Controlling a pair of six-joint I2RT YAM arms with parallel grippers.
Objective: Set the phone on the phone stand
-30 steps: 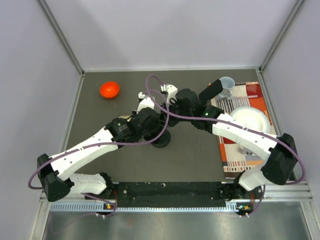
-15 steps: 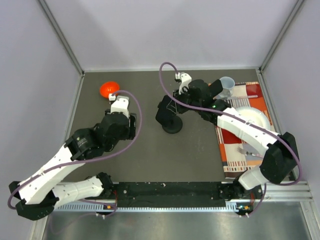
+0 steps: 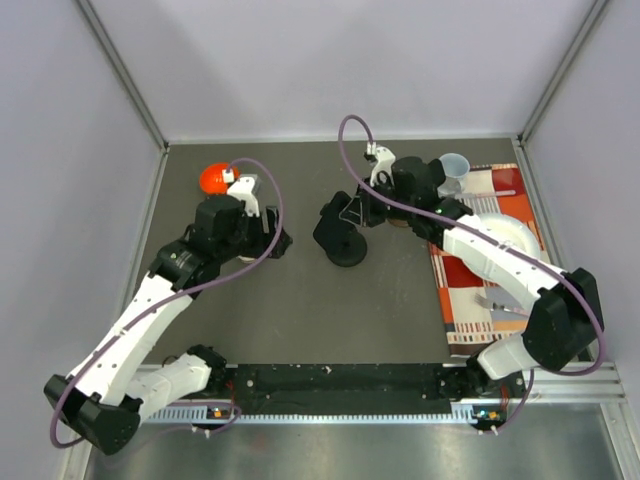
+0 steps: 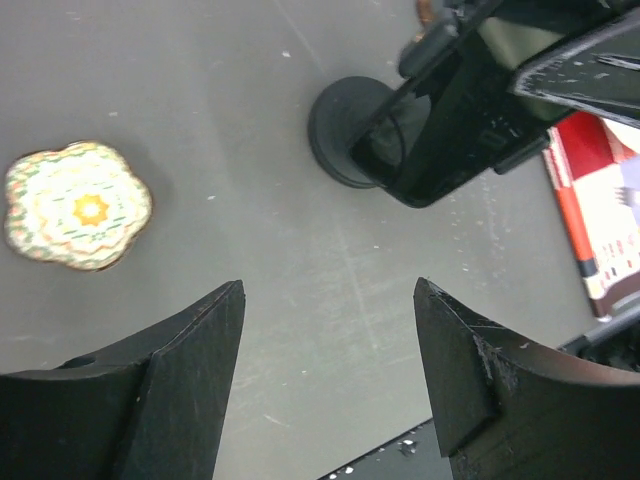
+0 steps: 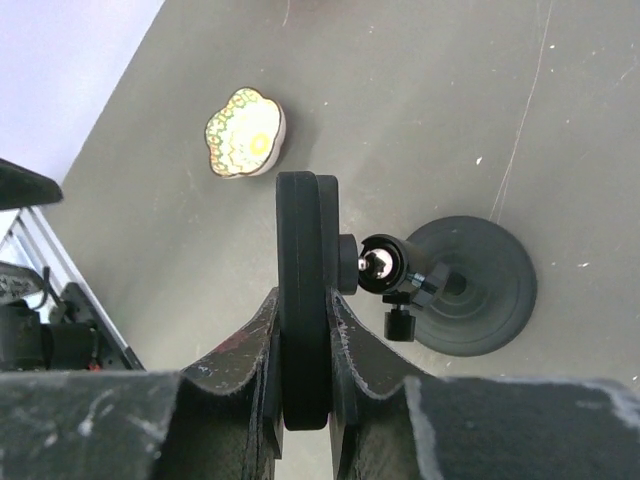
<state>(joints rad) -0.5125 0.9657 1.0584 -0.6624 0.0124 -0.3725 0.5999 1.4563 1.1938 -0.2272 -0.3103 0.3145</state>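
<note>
Phone (image 5: 303,230) clamped in right claw (image 5: 304,312) against phone stand (image 5: 472,288); left claw (image 4: 330,300) gaping.

A robotics lab cell: plain pale lilac wall panels (image 3: 300,60) in grey metal framing (image 3: 122,75) enclose a dark grey matte tabletop (image 3: 300,310) edged by a slotted aluminium rail (image 3: 340,411).

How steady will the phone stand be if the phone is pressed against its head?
Probably steady: the phone stand has a wide, flat round base. Its ball joint may let the head swivel under pressure. The phone, gripped by the right tool, sits high, so a hard shove might tip it.
</note>
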